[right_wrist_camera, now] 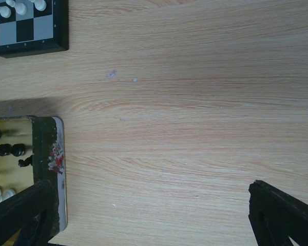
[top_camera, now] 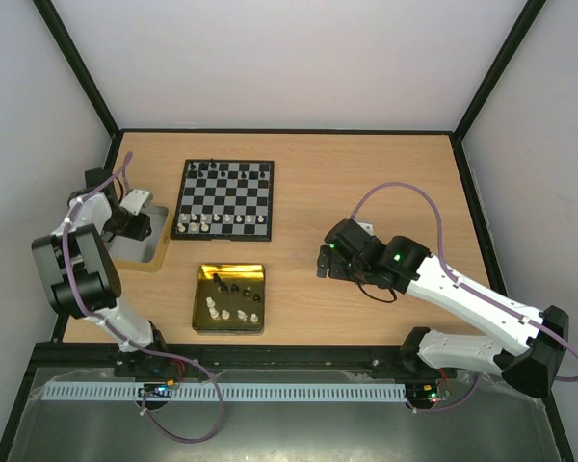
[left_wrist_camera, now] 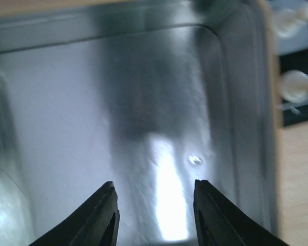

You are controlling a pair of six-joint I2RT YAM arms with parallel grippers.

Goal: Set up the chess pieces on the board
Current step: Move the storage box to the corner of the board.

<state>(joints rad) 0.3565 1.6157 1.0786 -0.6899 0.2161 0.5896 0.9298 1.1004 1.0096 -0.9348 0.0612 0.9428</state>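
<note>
**Left Gripper Low Over Silver Tray, Right Arm Parked Wide Open**

The left arm folds sharply at the elbow and tips its wrist down. This puts the left gripper [left_wrist_camera: 154, 185] just above the silver tray [left_wrist_camera: 51, 102], which lies at 9 o'clock of the board [top_camera: 226, 197]. Its black, wedge-shaped fingers stand partly apart with nothing between them. The tray's floor is smooth, glossy metal with rounded corners, and it bears one small bright fleck.

The right arm stretches low from its base toward 10 o'clock, its white links ending in a black wrist. The right gripper [top_camera: 324, 262] points to 9 o'clock over bare table [top_camera: 366, 173], spread to its full width and holding nothing. The tabletop is pale wood with a fine grain.

The flat, chequered board with its thin black border sits at 11 o'clock on the table. Some chess pieces [top_camera: 219, 223] line its near edge in white, with a few black ones along the far edge. More lie loose in the gold tin [right_wrist_camera: 55, 154] at 6 o'clock of the board (its rim carries a small floral print).
</note>
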